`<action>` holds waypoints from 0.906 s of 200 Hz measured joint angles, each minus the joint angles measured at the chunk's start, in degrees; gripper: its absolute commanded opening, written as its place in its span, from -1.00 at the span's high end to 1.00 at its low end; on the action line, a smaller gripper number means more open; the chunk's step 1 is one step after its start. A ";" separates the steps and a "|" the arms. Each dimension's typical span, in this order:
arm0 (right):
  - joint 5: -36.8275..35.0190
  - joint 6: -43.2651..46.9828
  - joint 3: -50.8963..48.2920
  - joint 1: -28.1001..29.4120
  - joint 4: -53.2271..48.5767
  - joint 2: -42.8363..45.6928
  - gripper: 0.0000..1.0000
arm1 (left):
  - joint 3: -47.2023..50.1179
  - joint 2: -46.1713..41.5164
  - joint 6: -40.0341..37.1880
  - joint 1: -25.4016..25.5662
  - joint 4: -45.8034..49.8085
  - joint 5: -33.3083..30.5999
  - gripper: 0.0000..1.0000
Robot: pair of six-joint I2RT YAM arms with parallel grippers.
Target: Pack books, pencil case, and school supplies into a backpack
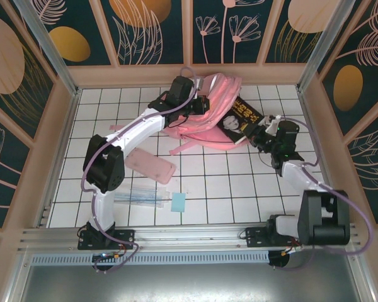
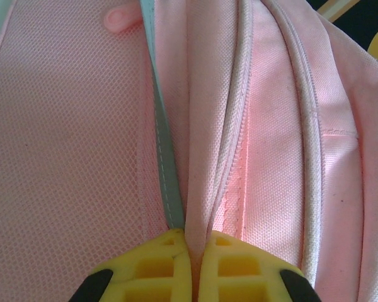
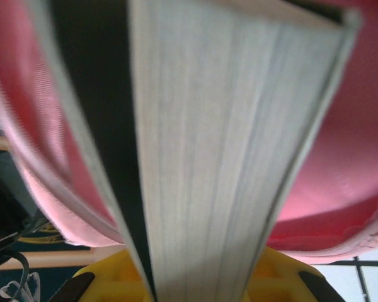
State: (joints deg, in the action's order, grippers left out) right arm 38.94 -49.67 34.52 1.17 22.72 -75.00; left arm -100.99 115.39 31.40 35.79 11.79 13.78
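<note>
A fold of the large pink fabric backpack (image 1: 222, 94), lying at the far centre of the white tiled tabletop (image 1: 239, 189), is pinched in the closed left gripper (image 2: 192, 264). The thick black-covered book (image 1: 239, 121) is clamped in the right gripper (image 1: 259, 135), against the backpack's right side.

Dark floral wall panels (image 1: 154, 31) (wood-framed) enclose a white tiled floor (image 1: 233, 195).

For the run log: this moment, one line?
left gripper: shut on backpack | right gripper: shut on book at backpack mouth | pencil case, packet, pad: on table
</note>
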 measured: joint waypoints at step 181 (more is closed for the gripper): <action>16.00 1.75 36.20 9.99 2.08 -46.80 1.00 | 3.93 -4.52 1.11 -0.02 -1.68 5.55 1.00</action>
State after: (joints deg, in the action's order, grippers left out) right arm 54.94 -47.92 70.72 11.16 24.80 -121.80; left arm -97.06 110.87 32.51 35.77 10.11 19.33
